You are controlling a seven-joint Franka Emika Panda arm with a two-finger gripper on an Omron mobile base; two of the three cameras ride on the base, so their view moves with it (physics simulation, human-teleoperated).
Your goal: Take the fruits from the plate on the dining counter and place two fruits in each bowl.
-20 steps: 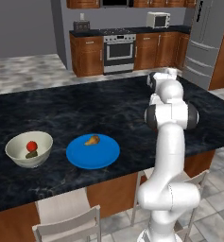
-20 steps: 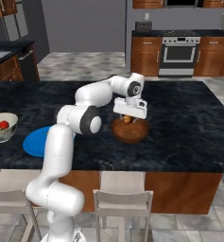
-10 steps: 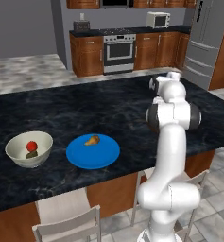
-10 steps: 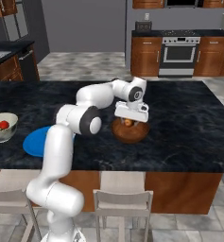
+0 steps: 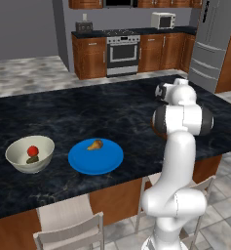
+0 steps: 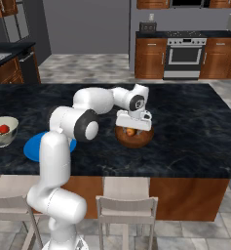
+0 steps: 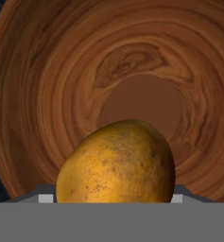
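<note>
Tabletop point(image 6: 195, 132): I see a long black marble top with faint white veins, carrying everything below.
Arm: from my right base view it rises at lower left, bends over the blue plate's edge, and stretches across the tabletop to the right; the wrist turns down so the hand points into a wooden bowl.
Plate point(image 5: 95, 157): bright blue and flat, near the front edge, between the two bowls; the tan pear point(image 5: 94, 144) lies on its far part.
Wood bowl point(image 6: 133, 137): brown, with swirling grain, well to the right of the plate; in my hand view its inside point(image 7: 61, 71) lies straight ahead.
White bowl point(image 5: 29, 153): cream, left of the plate and apart from it; the red fruit point(image 5: 32, 151) and the dark green fruit point(image 5: 32, 159) lie inside, just beside each other.
Tool point(image 6: 132, 128): poised just over the wood bowl, jaws part-way apart, with the orange fruit point(image 7: 117, 163) between them, above the bowl's floor.
Writing: I can read none anywhere.
</note>
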